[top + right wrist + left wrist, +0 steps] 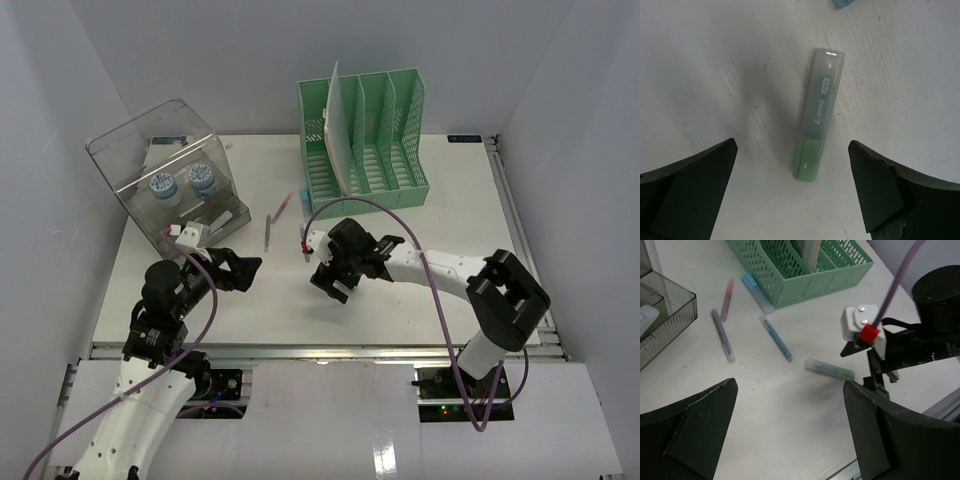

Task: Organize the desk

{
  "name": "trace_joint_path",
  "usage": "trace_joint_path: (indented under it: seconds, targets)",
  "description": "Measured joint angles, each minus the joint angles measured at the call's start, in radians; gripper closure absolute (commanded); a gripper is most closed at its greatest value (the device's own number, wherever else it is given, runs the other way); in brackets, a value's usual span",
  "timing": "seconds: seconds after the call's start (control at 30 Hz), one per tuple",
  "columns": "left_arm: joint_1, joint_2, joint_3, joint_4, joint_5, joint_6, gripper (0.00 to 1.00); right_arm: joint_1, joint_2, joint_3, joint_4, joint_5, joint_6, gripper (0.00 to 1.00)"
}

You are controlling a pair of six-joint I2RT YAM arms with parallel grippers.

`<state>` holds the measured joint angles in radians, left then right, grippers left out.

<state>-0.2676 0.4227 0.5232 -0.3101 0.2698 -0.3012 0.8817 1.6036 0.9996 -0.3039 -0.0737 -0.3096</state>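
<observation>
The white desk holds several loose pens near its middle. A green highlighter lies flat on it, directly between the wide-apart fingers of my right gripper, which is open and touches nothing. In the top view the right gripper hangs low over that spot and hides the highlighter. My left gripper is open and empty over bare desk, at the left. From it I see the green highlighter, a blue pen, a purple pen and a pink pen.
A green file rack with papers stands at the back centre. A clear plastic box with small items sits at the back left. A light blue highlighter lies by the rack. Pale walls enclose the desk; a metal rail runs along its front.
</observation>
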Motion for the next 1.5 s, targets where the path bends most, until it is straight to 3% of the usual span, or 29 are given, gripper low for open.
trace_joint_path:
  seconds: [0.27, 0.5, 0.63, 0.83, 1.1, 1.33, 1.5]
  targets:
    - [0.000, 0.001, 0.000, 0.020, 0.000, 0.003, 0.02, -0.003, 0.129, 0.041, 0.001, 0.066, 0.034, 0.29]
    - [0.000, -0.072, 0.000, 0.019, -0.025, -0.002, 0.02, -0.011, 0.155, 0.057, -0.004, 0.054, 0.043, 0.72]
    - [0.000, -0.146, 0.000, 0.022, -0.054, -0.010, 0.02, -0.022, 0.161, 0.064, -0.005, 0.039, 0.035, 0.90]
    - [0.000, -0.220, 0.000, 0.023, -0.088, -0.015, 0.02, -0.024, 0.161, 0.087, -0.051, 0.017, -0.089, 0.92]
    - [0.000, -0.331, -0.001, 0.024, -0.143, -0.023, 0.02, 0.050, 0.137, 0.251, -0.161, -0.002, -0.557, 0.92]
    - [0.000, -0.424, 0.000, 0.017, -0.257, -0.040, 0.02, 0.133, 0.387, 0.751, -0.114, 0.084, -0.851, 0.92]
    - [0.000, -0.424, 0.000, -0.006, -0.310, -0.050, 0.02, 0.163, 0.545, 0.936, -0.039, 0.125, -0.955, 0.92]
